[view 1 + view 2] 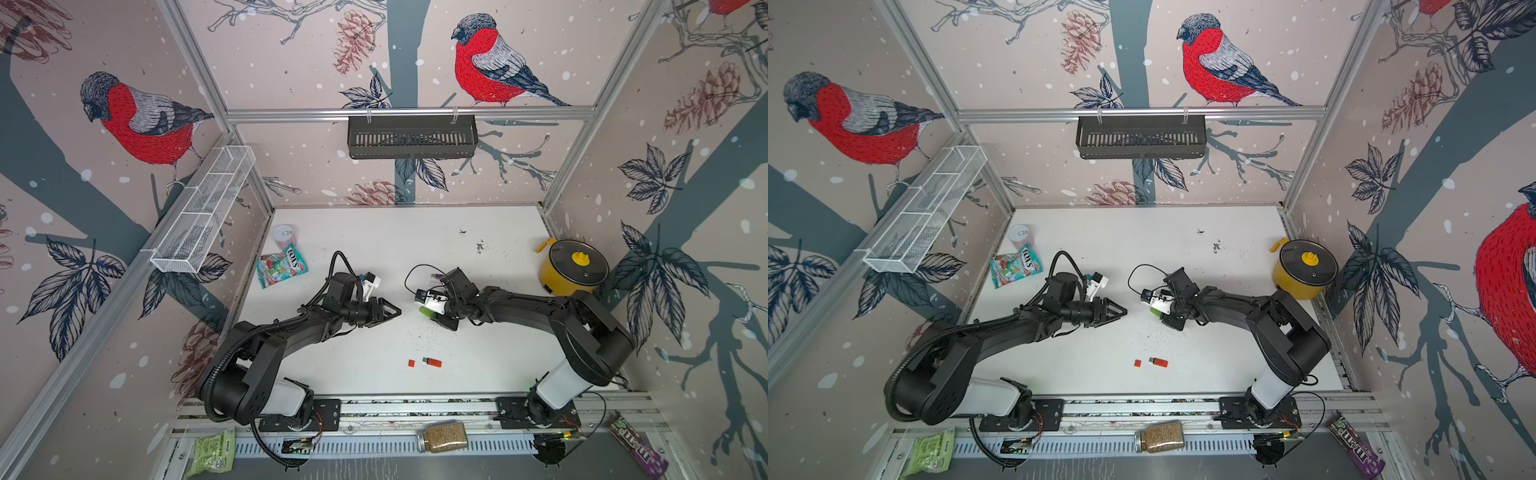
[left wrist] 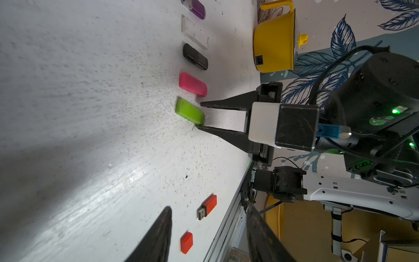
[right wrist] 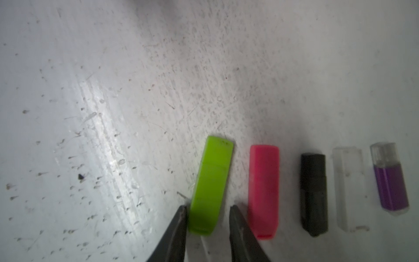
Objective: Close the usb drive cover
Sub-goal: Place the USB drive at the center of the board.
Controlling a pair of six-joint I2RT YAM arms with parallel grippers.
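Note:
An orange usb drive (image 1: 433, 362) (image 2: 209, 204) lies near the table's front edge with its metal plug bare. Its orange cover (image 1: 411, 363) (image 2: 186, 242) lies apart, just left of the plug. My left gripper (image 1: 392, 311) (image 2: 208, 207) hovers open and empty over mid-table, well behind both. My right gripper (image 3: 208, 208) (image 1: 422, 308) stands open astride one end of a capped green drive (image 3: 212, 183) lying flat on the table; one finger touches it, while a gap shows at the other.
The green drive ends a row with pink (image 3: 264, 190), black (image 3: 314, 195), clear white (image 3: 349, 188) and purple (image 3: 390, 179) drives. A yellow pot (image 1: 573, 268) stands at the right, a candy bag (image 1: 282, 266) and a can (image 1: 284, 235) at the back left.

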